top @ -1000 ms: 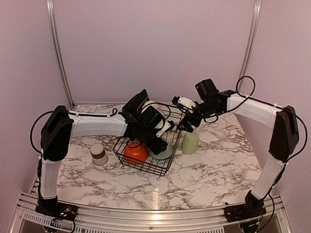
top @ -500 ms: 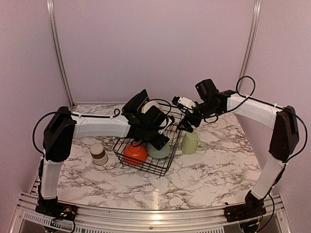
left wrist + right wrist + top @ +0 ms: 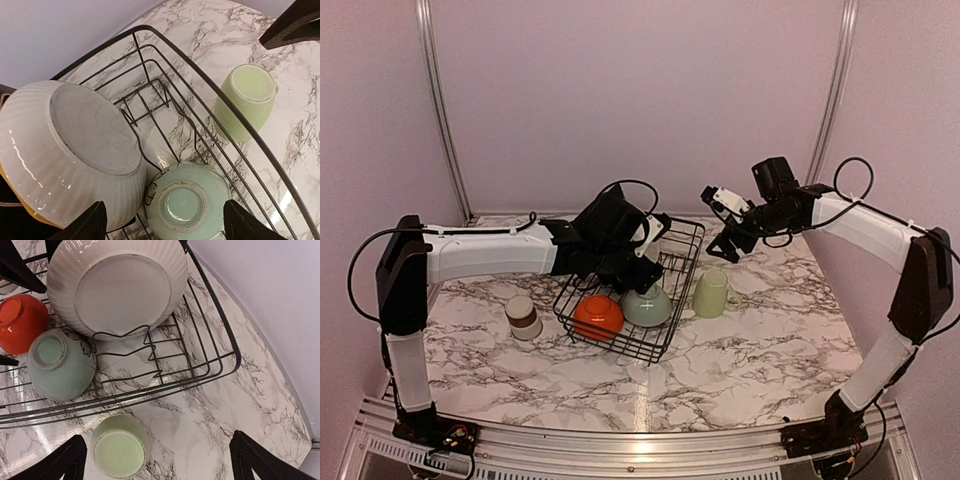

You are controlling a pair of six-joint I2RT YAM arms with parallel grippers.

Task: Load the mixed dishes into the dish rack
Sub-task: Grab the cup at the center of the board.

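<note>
**Item: dish rack** point(image 3: 200, 76), black wire basket, stood mid-worktop point(image 3: 760, 350).

**Contents:**
- white ribbed bowl point(image 3: 85, 150), propped on edge against the upright prongs, foot facing outward
- black dish, standing behind the white bowl
- pale teal bowl point(image 3: 185, 202), mouth down, just beside the white one
- orange bowl point(image 3: 598, 315), mouth down, at the near-left corner, touching or nearly touching the teal bowl

**Outstanding, two pieces on the worktop:**
- pale green mug point(image 3: 245, 100), inverted, just outside the rack's right rim; handle on its right side
- grey-brown cup point(image 3: 523, 318), near the rack's left side, apart from it

**Left fingers** point(image 3: 90, 225): spread wide and empty, hovering over the rack interior above the teal bowl.

**Right fingers** point(image 3: 65, 462): spread wide and empty, raised outside the rack's right side, with the mug below them.

**Handling notes (judged):**
- All pieces looked like glazed ceramic: rigid, smooth enough to slip, and liable to chip against wire or each other.
- The mug seemed light to moderate in weight and was best taken across its side wall, below the upturned base, with the fingers squarely opposed.
- The cup was smaller and lighter, and the same side-wall hold suited it.
- The mug appeared the nearer candidate for the right arm, and the cup for the left
</note>
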